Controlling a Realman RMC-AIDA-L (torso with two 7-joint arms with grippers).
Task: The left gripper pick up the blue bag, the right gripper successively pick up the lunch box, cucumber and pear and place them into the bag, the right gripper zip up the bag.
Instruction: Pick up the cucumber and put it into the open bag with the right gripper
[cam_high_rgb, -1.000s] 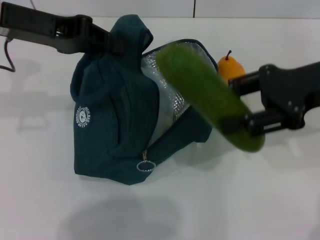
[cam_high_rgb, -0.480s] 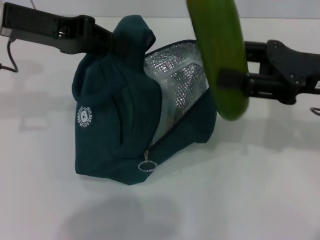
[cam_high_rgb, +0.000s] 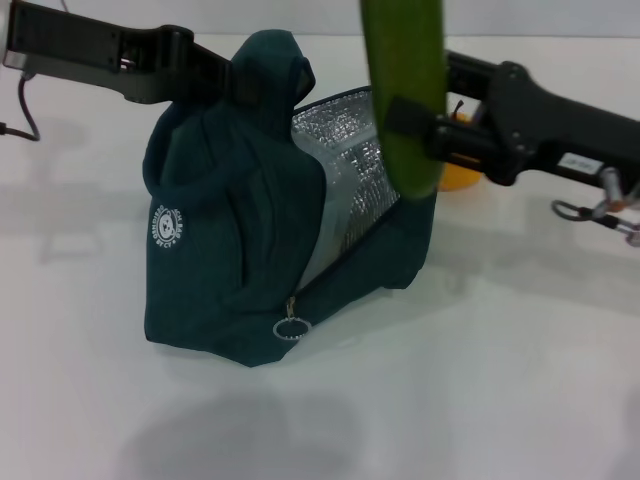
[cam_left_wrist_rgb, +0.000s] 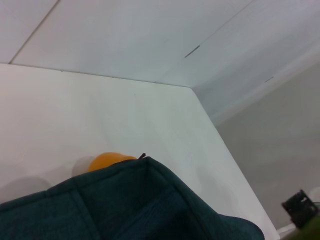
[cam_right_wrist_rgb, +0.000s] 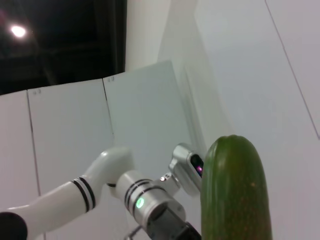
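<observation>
Zip pull (cam_high_rgb: 292, 330): nearest the camera, a ring hanging at the low front corner of the blue bag (cam_high_rgb: 235, 260), waiting for the last step.
Blue bag: sitting on the white surface (cam_high_rgb: 450, 400), soft fabric slumping at the front, mouth gaping to show the silver foil lining (cam_high_rgb: 345, 170).
Left pincer (cam_high_rgb: 232, 82): reaching in from the left and holding the bag's top handle up, closed on the fabric; the cloth is giving, so the hold is only propping the opening.
Cucumber (cam_high_rgb: 405, 95): hanging nearly upright just above the bag's open mouth, lower tip over the rim by the lining.
Right pincer (cam_high_rgb: 412, 118): clamping the cucumber around its lower half, jaws narrowed onto the skin.
Handling: the cucumber looks stiff, smooth and likely slippery, fairly heavy for its length; a grip nearer its middle would be limiting swing.
Pear (cam_high_rgb: 462, 172): behind the bag on the surface, mostly hidden by the right arm.
Lunch box: not visible; possibly inside already.
</observation>
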